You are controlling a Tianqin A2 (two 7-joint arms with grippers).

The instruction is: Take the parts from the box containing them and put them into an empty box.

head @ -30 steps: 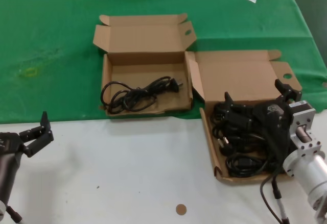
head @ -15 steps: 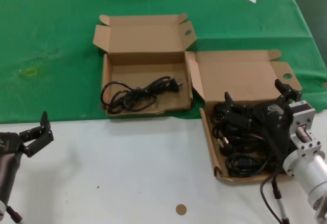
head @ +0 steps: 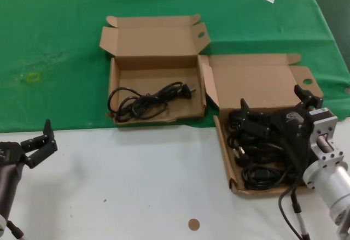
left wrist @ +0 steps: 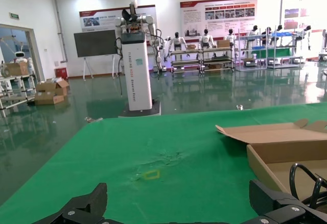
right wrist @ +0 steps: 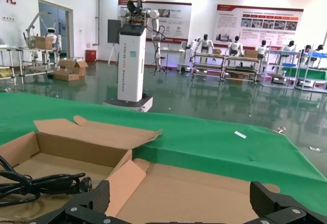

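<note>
The right gripper [head: 273, 111] hangs directly over the near box [head: 225, 155], the one with the neat front wall at the robot's right, and its jaws stand wide apart, 1 finger toward the middle of the table and 1 toward the lid's holed flap, holding nothing. The cords [head: 257, 152] lie just beneath it as a heap of black loops that fills the tray from front to back, but the gripper points mostly forward and must tip down for the pick. Their strands mostly run across the box, side to side, and the open fingers are spread along that same line.

The left gripper [head: 41, 141] waits, also open and empty, over the white table at the robot's left, well apart from both boxes.

Farther off, on the green cloth, the second box [head: 114, 84] lies forward and left of the working gripper. 1 looped cord [head: 145, 102] already rests in it.
</note>
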